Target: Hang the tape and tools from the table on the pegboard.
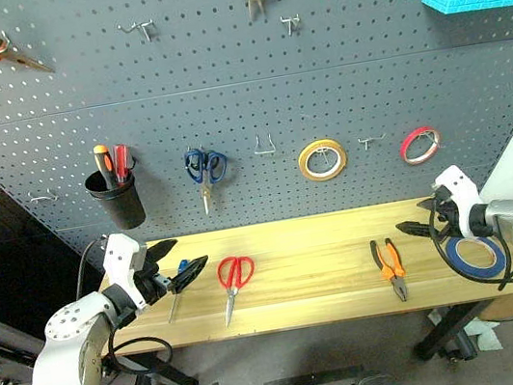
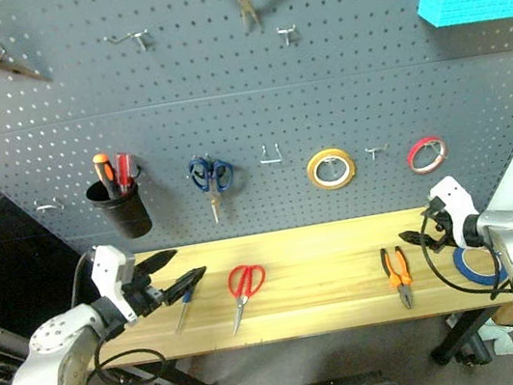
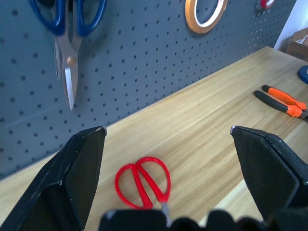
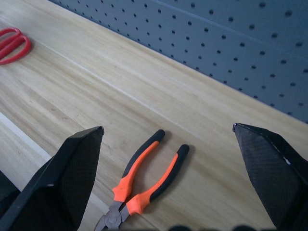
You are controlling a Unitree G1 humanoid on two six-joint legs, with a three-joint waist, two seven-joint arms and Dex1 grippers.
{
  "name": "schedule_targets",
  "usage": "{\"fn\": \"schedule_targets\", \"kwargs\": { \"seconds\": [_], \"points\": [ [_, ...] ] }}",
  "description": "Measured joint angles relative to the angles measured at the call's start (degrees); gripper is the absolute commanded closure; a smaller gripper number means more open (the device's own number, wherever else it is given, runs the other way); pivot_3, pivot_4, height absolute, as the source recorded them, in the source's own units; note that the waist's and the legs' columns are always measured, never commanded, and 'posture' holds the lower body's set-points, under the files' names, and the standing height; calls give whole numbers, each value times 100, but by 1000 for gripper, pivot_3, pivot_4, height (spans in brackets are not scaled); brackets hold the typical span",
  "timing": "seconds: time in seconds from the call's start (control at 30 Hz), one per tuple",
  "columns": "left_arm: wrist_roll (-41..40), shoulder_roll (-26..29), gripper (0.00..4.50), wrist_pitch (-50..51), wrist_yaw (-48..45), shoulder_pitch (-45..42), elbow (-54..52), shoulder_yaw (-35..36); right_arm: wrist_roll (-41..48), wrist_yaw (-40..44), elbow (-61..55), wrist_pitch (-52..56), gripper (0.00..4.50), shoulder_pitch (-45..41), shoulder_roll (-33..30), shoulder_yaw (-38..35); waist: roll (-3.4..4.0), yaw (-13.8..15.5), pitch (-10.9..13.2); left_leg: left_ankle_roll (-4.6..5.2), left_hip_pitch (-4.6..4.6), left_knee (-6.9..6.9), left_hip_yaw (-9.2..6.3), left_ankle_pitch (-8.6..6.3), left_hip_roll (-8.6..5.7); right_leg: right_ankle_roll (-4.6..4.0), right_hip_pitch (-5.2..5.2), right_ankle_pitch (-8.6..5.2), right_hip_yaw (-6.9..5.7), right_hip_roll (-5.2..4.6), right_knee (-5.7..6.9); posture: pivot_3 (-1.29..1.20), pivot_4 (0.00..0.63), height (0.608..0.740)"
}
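Red-handled scissors (image 1: 234, 280) lie at three o'clock of the spread left gripper (image 1: 178, 263); orange-and-black pliers (image 1: 391, 269) at eight o'clock of the spread right gripper (image 1: 419, 217).

L gripper (image 1: 178, 263), R gripper (image 1: 415, 219): both jaws wide, empty.

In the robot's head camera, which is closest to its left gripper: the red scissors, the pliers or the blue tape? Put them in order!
From the left gripper:
1. Red scissors, lying on the table just to its right.
2. Pliers, much further right along the table.
3. Blue tape, at the table's far right end, by the right gripper.
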Motion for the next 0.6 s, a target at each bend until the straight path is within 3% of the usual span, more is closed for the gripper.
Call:
{"fn": "schedule_targets", "kwargs": {
  "seconds": [0.6],
  "points": [
    [-103, -12, 53, 372, -113, -86, -200, -146, 68, -213, -529, 272, 0, 593, -53, -82, -2, 26, -1, 1, 1, 1, 25, -1, 13, 10, 2, -6, 2, 0, -2, -109, 10, 740]
  ]
}}
